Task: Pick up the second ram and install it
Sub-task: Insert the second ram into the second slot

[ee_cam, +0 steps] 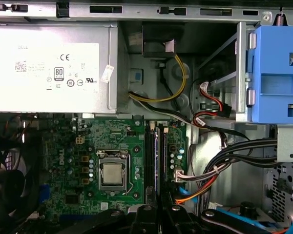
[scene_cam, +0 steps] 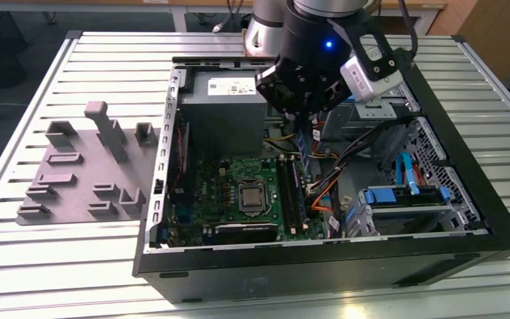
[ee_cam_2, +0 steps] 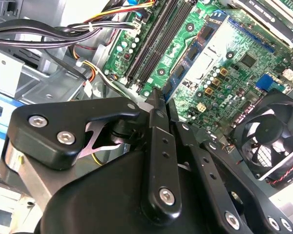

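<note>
Gripper fingers are pinching the second ram edge-on as we are hanging over the open computer case, above the motherboard slots. We are judging pickup done and seating still left; one stick seems already slotted.

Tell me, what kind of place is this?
Probably a robotics lab or test bench for computer assembly: an open computer case lies on a slatted metal table, a grey fixture tray beside it, and the robot's hand above the motherboard.
</note>
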Tool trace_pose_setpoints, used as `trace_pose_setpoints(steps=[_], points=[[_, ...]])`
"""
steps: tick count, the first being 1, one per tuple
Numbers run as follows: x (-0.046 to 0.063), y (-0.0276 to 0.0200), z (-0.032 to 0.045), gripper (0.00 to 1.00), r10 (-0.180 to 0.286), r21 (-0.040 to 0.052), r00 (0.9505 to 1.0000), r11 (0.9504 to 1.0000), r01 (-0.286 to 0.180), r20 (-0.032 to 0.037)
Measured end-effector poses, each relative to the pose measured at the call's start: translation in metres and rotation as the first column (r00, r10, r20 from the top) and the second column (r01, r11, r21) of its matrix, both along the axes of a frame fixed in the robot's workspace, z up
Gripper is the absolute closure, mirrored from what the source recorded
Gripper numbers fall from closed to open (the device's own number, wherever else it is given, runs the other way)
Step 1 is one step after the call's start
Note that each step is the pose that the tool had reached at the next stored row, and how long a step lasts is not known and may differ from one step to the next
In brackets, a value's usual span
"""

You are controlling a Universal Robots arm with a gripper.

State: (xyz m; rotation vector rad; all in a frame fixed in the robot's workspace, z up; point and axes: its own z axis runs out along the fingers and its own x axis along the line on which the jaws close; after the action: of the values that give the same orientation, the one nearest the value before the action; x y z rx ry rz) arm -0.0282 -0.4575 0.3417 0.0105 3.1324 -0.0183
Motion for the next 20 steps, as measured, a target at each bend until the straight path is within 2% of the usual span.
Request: trace_pose_setpoints(steps=[7,13,20], points=[[0.000,-0.0002,-0.0127,0.86,0.000,0.0000,1.0000,1.0000,0.000,-0.0053],[0.000,-0.0003,-0.0233,0.86,0.000,0.0000,1.0000,1.0000,0.000,-0.0066],[0.000,-0.0003,-0.0246,0.86,0.000,-0.0001,1.0000,1.0000,0.000,-0.0066]])
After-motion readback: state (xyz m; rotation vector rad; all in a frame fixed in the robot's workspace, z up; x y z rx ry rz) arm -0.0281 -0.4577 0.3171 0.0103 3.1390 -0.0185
